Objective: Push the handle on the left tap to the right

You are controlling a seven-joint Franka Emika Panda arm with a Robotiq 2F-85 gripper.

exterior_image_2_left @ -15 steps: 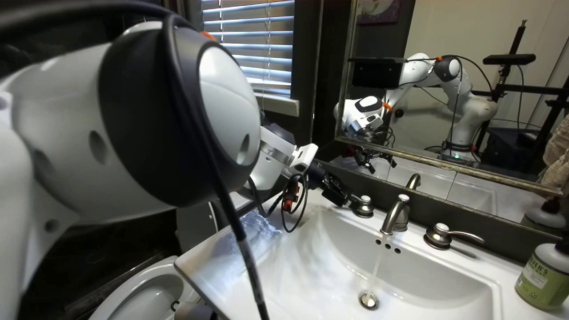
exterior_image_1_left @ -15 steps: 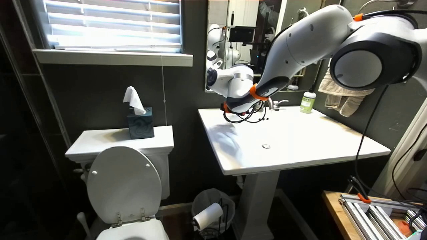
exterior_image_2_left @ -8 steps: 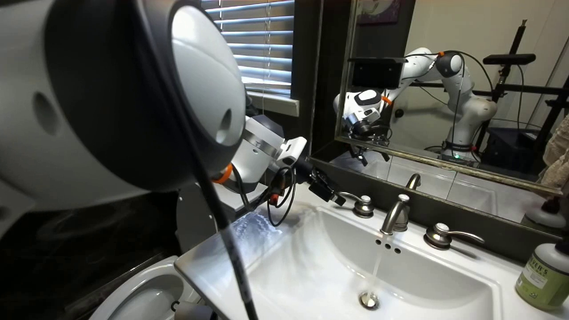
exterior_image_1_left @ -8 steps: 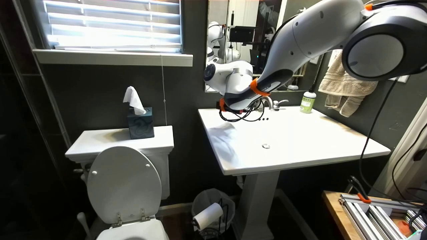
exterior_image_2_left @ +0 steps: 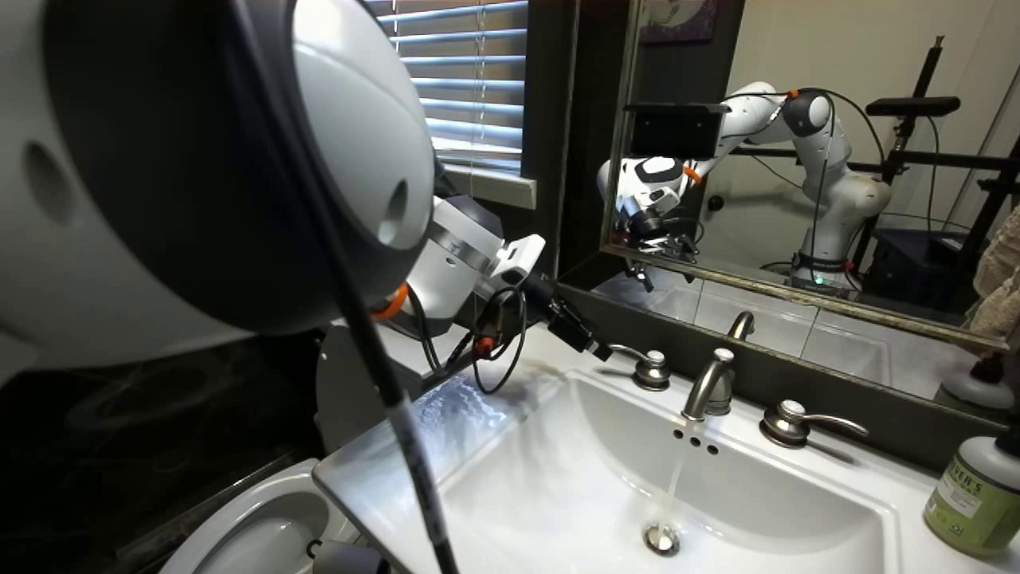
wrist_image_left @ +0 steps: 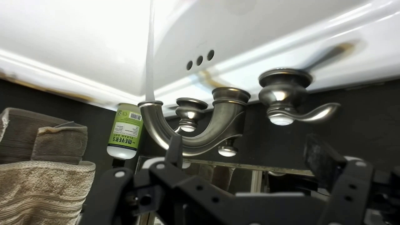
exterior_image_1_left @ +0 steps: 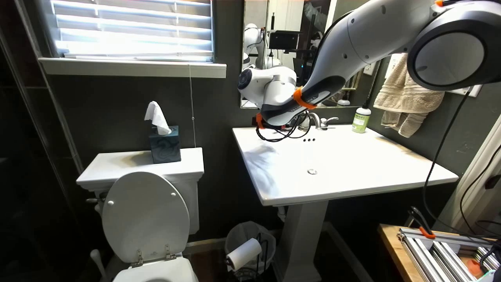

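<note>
The left tap (exterior_image_2_left: pixel 652 372) is a short metal tap on the sink's back ledge. Its handle (exterior_image_2_left: pixel 629 350) points left, toward my gripper (exterior_image_2_left: pixel 599 349), in that exterior view. The gripper tip appears close to the handle's end there; I cannot tell the exact gap. In the wrist view, which is upside down, the left tap (wrist_image_left: pixel 282 89) and its handle (wrist_image_left: pixel 320 114) show beyond the fingers, with nothing gripped. My gripper (wrist_image_left: pixel 245 153) is open, its fingers wide apart. In an exterior view the arm (exterior_image_1_left: pixel 282 94) and cables hide the gripper and most of the left tap.
The curved spout (exterior_image_2_left: pixel 709 387) runs water into the white basin (exterior_image_2_left: pixel 542 470). The right tap (exterior_image_2_left: pixel 789 424) and a green soap bottle (exterior_image_2_left: pixel 976 494) stand beyond it. The mirror (exterior_image_2_left: pixel 805 291) is above the ledge. A towel (exterior_image_1_left: pixel 409 90) hangs at the side. Cables loop under the wrist.
My gripper has drawn back from the left tap, leftward and slightly up in an exterior view. The handle, earlier partly covered by the fingers, now shows. The arm's elbow has shifted too.
</note>
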